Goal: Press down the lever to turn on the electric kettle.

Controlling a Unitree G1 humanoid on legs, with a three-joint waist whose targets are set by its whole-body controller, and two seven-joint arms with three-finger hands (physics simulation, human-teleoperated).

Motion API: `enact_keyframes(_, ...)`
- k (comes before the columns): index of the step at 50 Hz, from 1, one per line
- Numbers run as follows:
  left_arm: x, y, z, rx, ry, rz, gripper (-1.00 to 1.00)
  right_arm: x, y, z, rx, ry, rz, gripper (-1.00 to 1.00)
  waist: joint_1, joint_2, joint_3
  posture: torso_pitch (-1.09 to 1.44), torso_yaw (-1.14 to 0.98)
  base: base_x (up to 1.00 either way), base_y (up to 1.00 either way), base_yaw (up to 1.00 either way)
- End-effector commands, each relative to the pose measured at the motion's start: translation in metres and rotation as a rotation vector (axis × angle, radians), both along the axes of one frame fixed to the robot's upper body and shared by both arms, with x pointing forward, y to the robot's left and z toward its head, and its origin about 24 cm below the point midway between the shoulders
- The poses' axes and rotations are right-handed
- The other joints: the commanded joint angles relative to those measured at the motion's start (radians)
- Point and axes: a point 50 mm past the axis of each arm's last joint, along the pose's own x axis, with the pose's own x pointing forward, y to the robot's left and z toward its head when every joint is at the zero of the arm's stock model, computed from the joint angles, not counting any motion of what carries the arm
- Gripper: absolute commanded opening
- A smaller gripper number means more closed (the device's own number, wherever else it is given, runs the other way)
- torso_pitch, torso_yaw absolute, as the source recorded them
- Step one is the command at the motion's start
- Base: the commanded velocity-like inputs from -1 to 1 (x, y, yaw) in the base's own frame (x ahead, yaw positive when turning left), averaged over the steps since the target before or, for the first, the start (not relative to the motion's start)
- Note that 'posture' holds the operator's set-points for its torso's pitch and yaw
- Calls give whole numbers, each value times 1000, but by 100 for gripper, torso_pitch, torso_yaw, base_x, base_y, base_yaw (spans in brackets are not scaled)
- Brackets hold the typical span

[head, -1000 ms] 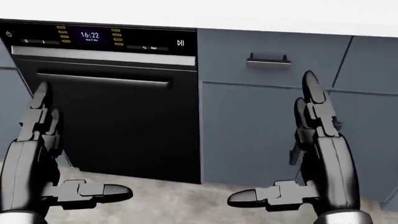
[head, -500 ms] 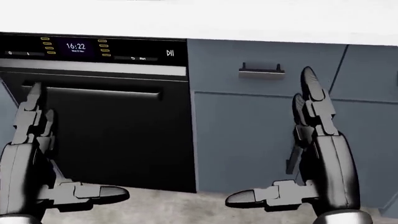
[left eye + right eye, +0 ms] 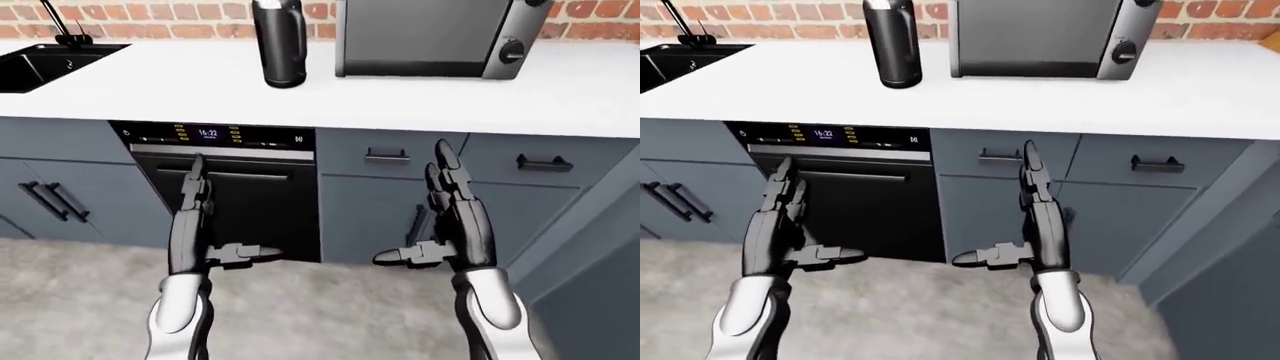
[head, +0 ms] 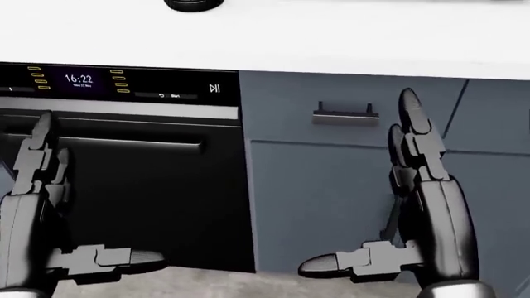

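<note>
The electric kettle (image 3: 278,41) is a tall black cylinder standing on the white counter (image 3: 400,94), left of the microwave. Its top and lever are cut off by the top edge of both eye views. In the head view only its base (image 4: 192,4) shows at the top edge. My left hand (image 3: 215,217) is open, fingers up, low before the black oven door. My right hand (image 3: 425,214) is open, fingers up, before the grey cabinet door. Both hands are empty and well below the counter, far from the kettle.
A steel microwave (image 3: 430,37) stands right of the kettle against a brick wall. A black sink (image 3: 50,64) is set in the counter at the left. A black built-in oven (image 3: 240,202) and grey cabinets with dark handles (image 3: 386,157) lie under the counter.
The whole head view has shifted: the oven panel and drawer handle have slid down and left, more counter shows, and the kettle's base has come in at the top. The hands stay open.
</note>
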Motion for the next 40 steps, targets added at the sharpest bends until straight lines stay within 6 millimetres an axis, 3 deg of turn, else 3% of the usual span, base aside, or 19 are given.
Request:
enact_keyframes(1,-1,1,12,14,-67,6,100,-2,3,13,3,-75,10,100,1,21,-20,0,0,20,0,0)
enact_keyframes(2,-1,1,12,14,-66,6,100,-2,2,13,-2,-73,1,100,0,33,-10,0,0,0,0,0)
enact_keyframes(3,-1,1,12,14,-67,6,100,-2,2,13,-6,-73,0,100,1,-11,-26,0,0,0,0,0)
enact_keyframes(4,-1,1,12,14,-67,6,100,-1,3,12,-12,-67,-1,100,5,-3,-48,0,0,0,10,0)
enact_keyframes(6,-1,1,12,13,-67,6,100,-1,3,12,-18,-67,-1,100,16,-11,-32,0,0,0,23,0)
enact_keyframes(10,0,1,12,13,-67,5,100,-1,3,13,-17,-74,1,100,22,-120,-20,0,0,0,35,0)
enact_keyframes(11,0,1,13,14,-68,5,100,-2,3,13,-18,-74,2,100,8,-90,-23,0,0,0,35,0)
enact_keyframes(13,-1,1,17,14,-68,5,100,-2,3,13,-18,-74,2,100,7,-104,-29,0,0,0,34,0)
enact_keyframes(15,0,1,18,15,-68,5,100,-2,4,14,-17,-74,3,100,2,-101,-44,0,0,0,34,0)
enact_keyframes(19,-1,0,14,15,-69,5,100,-2,4,13,-17,-73,3,100,3,-69,-27,0,0,0,34,0)
enact_keyframes(22,-1,0,14,14,-69,5,100,-2,4,13,-17,-72,4,100,1,-12,-27,0,0,0,34,0)
enact_keyframes(23,-1,1,14,15,-69,6,100,-2,4,13,-18,-72,4,100,1,29,-41,0,0,0,34,0)
enact_keyframes(24,-2,1,14,14,-69,6,100,-2,4,13,-18,-72,3,100,-3,39,-58,0,0,0,34,0)
enact_keyframes(25,-1,1,15,14,-69,6,100,-2,4,13,-18,-72,4,100,14,15,-34,0,0,0,34,0)
enact_keyframes(26,-2,1,15,14,-69,7,100,-2,4,13,-18,-73,4,100,11,15,-23,0,0,0,35,0)
enact_keyframes(27,-2,1,14,15,-69,7,100,-2,4,13,-23,-78,2,100,21,-11,-11,0,0,0,2,0)
enact_keyframes(29,-2,1,13,14,-69,7,100,-3,4,14,-25,-87,1,100,13,-11,-31,0,0,0,0,0)
enact_keyframes(37,-3,2,15,12,-78,9,100,-6,7,20,-18,-114,28,100,23,-47,-21,0,0,0,0,0)
enact_keyframes(40,-4,2,17,12,-81,9,100,-6,7,21,-17,-119,32,100,34,-78,-24,0,0,0,0,0)
